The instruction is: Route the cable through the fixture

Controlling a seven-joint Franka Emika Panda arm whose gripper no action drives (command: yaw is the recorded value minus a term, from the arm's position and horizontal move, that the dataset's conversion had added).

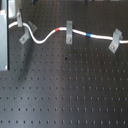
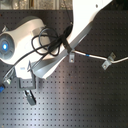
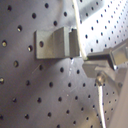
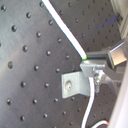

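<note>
End effector [image 4: 100, 70] beside fixture [image 4: 75, 85]

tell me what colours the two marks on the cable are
The cable is white with a red mark and a blue mark, clearest in the first exterior view.

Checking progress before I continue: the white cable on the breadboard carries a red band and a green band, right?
Not quite. The white cable carries a red band and a blue band, not green, as the first exterior view shows. It does lie on the perforated breadboard.
</note>
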